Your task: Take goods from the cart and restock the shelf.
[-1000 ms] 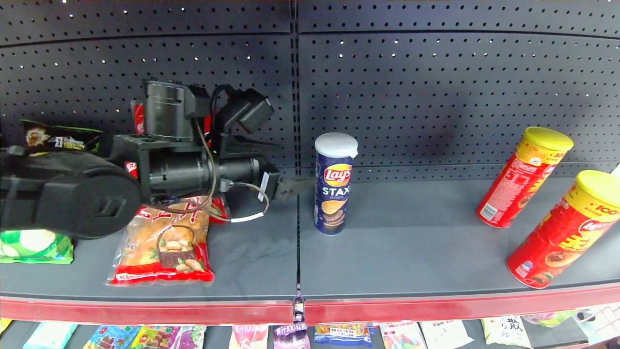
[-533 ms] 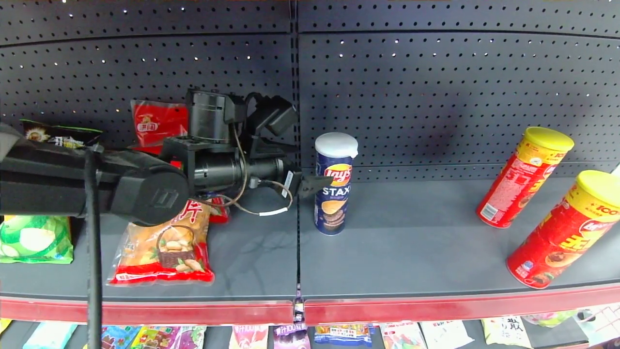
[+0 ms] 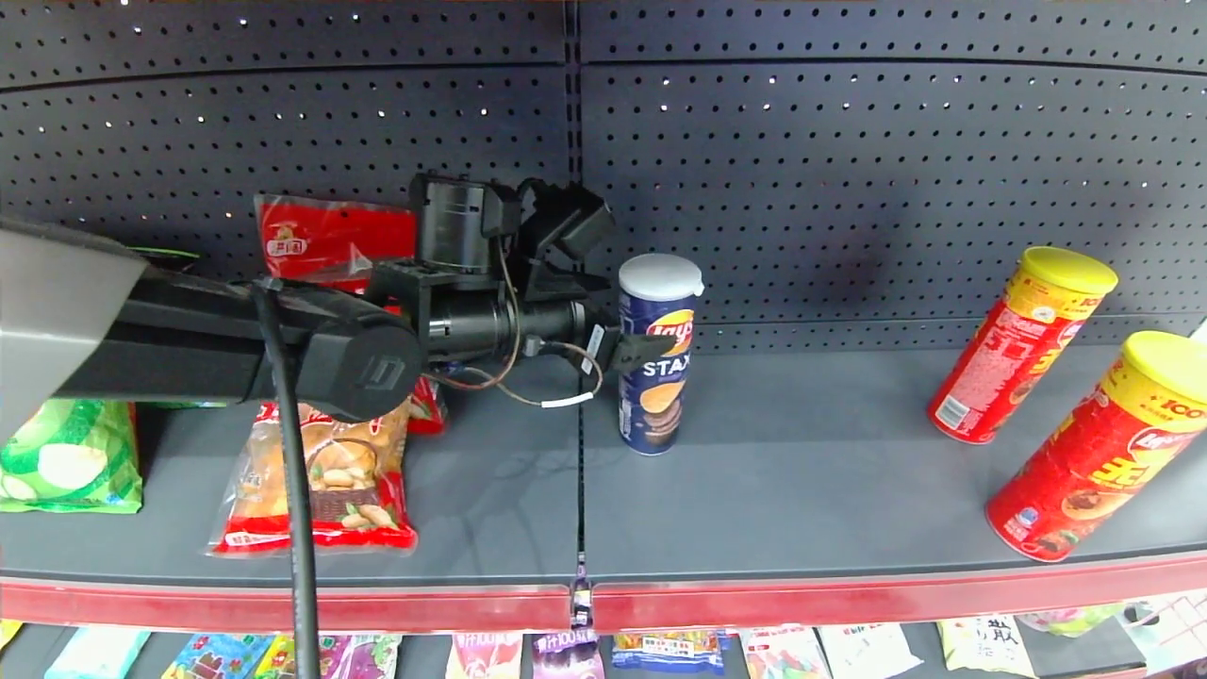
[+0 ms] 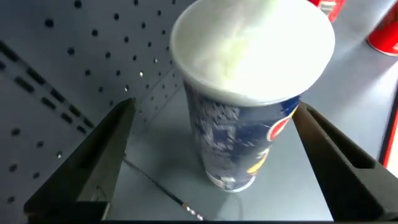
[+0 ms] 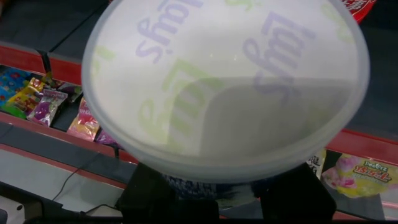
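A blue chip can [image 3: 657, 377] with a white lid stands mid-shelf, near the pegboard, tilted slightly. My left gripper [image 3: 651, 345] has come in from the left at about mid-height and is open, one finger on each side of the can. In the left wrist view the same can [image 4: 236, 130] sits between the two dark fingers [image 4: 93, 168]; the near one is close against its side. A second blue can with a translucent lid [image 5: 224, 81] is held in my right gripper [image 5: 227, 199], which is shut on its body in front of the lower shelves.
Two red cans with yellow lids [image 3: 1018, 344] [image 3: 1099, 443] lean at the shelf's right end. A peanut bag [image 3: 321, 481], a red bag [image 3: 321, 236] and a green bag [image 3: 66, 462] lie left. Bare shelf [image 3: 801, 453] lies between the blue can and the red cans.
My left arm has stretched to the right along the shelf until its fingers straddle the blue can. The can's top has shifted slightly right.
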You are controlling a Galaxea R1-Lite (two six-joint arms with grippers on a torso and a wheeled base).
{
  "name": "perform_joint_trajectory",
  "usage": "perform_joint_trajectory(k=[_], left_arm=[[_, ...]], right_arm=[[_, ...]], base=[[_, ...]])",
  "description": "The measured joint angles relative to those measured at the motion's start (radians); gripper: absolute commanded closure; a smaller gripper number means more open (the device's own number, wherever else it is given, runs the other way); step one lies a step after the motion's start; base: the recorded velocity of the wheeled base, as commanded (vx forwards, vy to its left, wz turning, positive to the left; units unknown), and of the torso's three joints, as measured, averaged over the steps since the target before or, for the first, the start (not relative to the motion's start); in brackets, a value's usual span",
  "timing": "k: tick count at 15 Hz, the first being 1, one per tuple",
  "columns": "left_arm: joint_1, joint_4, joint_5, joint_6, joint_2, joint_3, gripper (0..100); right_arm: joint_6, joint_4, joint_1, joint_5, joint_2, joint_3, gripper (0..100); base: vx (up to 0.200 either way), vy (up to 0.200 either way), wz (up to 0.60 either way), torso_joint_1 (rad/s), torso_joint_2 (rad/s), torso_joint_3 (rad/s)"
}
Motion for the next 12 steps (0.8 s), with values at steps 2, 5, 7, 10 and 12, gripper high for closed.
perform_joint_trajectory(k=[2, 5, 7, 10, 12], left_arm=[[-0.007, 0.001, 0.001, -0.001, 0.01, -0.007, 0], [-0.016, 0.001, 0.001, -0.002, 0.007, 0.009, 0], [-0.019, 0.0, 0.008, -0.002, 0.0, 0.015, 0], [-0.027, 0.0, 0.014, -0.003, 0.0, 0.009, 0], [-0.041, -0.001, 0.021, -0.025, 0.005, 0.005, 0]], right_arm=[[0.006, 0.0, 0.0, -0.001, 0.0, -0.001, 100], [0.007, 0.0, 0.0, -0.001, 0.0, -0.001, 100], [0.007, 0.0, 0.0, 0.0, 0.0, -0.001, 100], [0.007, 0.0, 0.0, 0.0, 0.0, 0.0, 100], [0.007, 0.001, 0.0, 0.0, 0.0, 0.0, 100]], base=[[0.0, 0.0, 0.0, 0.0, 0.0, 0.0], [0.0, 0.0, 0.0, 0.0, 0.0, 0.0], [0.0, 0.0, 0.0, 0.0, 0.0, 0.0], [0.0, 0.0, 0.0, 0.0, 0.0, 0.0], [0.0, 0.0, 0.0, 0.0, 0.0, 0.0]])
